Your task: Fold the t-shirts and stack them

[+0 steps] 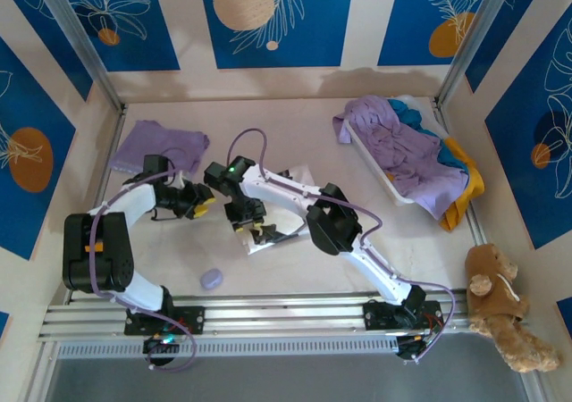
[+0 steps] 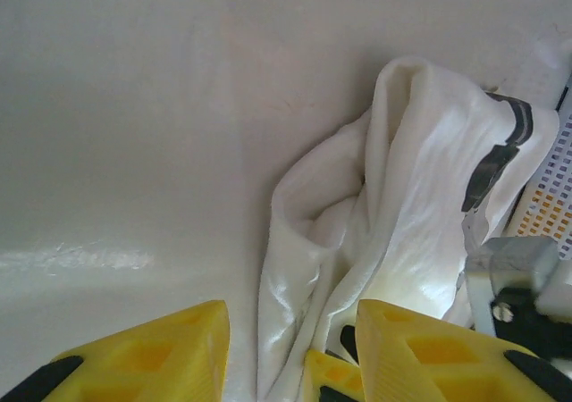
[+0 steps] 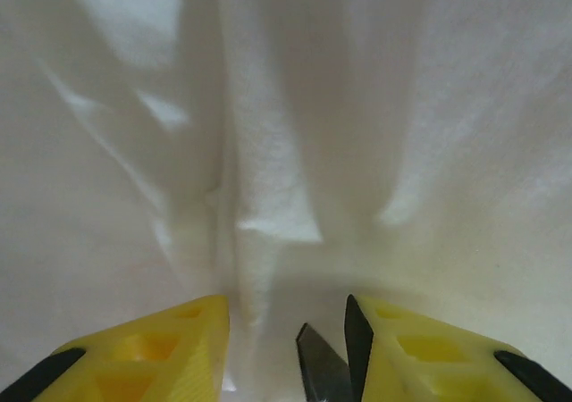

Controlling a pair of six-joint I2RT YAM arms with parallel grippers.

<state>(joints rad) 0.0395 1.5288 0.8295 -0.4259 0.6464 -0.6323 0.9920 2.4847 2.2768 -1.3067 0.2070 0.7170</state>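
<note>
Jaws of left gripper point(image 2: 291, 335): part open, empty, short of white t-shirt; right gripper point(image 3: 286, 326): astride white t-shirt point(image 2: 402, 196), grip unclear | overhead: lavender t-shirt point(image 1: 159, 143) apart

My table point(image 1: 295, 121): white top.
Back left: lavender t-shirt point(image 1: 159, 143).
Centre: crumpled white t-shirt point(image 2: 402, 205).
Right: white bin point(image 1: 374, 165).
Near: lavender blob point(image 1: 212, 279).

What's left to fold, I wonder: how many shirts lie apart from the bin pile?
2: lavender shirt flat at far left; white shirt bunched at centre. Others may be hidden.
</note>
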